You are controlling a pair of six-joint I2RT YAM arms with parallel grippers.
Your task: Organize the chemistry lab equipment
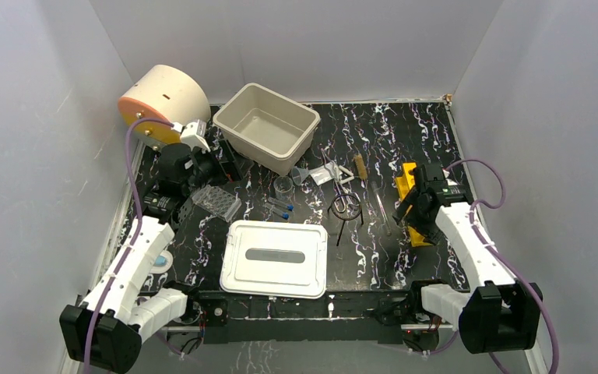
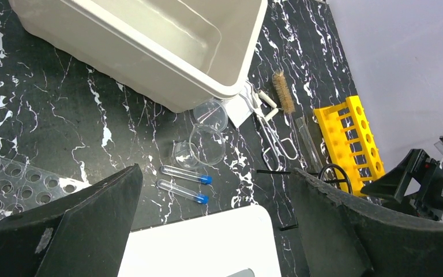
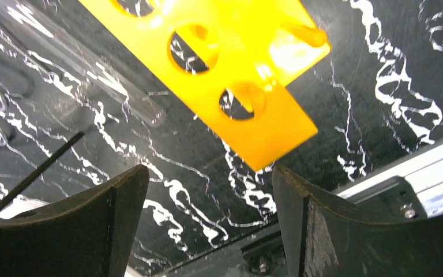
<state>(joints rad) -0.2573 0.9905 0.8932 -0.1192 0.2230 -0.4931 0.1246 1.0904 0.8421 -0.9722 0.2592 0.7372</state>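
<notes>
Right pincer: jaws wide apart, holding nothing; low over the tabletop at the right side.
Just ahead of it: the end of the yellow rack lies just past the fingertips, not clasped.
Left pincer: also spread wide and empty, raised at the left, looking down on the loose items.
Below it: two blue-capped vials lie side by side, near the edge of the white lid.
A little further: beaker and funnel, just beside the wall of the cream bin.
Right of those: forceps, brush, glass tubes and ring stand, scattered between bin and yellow rack.
Far left: clear tube tray, its holes unfilled where visible.
Bin: nothing shows inside it.
Done: judging by this, nothing is sorted yet.
Left: every piece needs gathering; the yellow rack looks like the first pick.
</notes>
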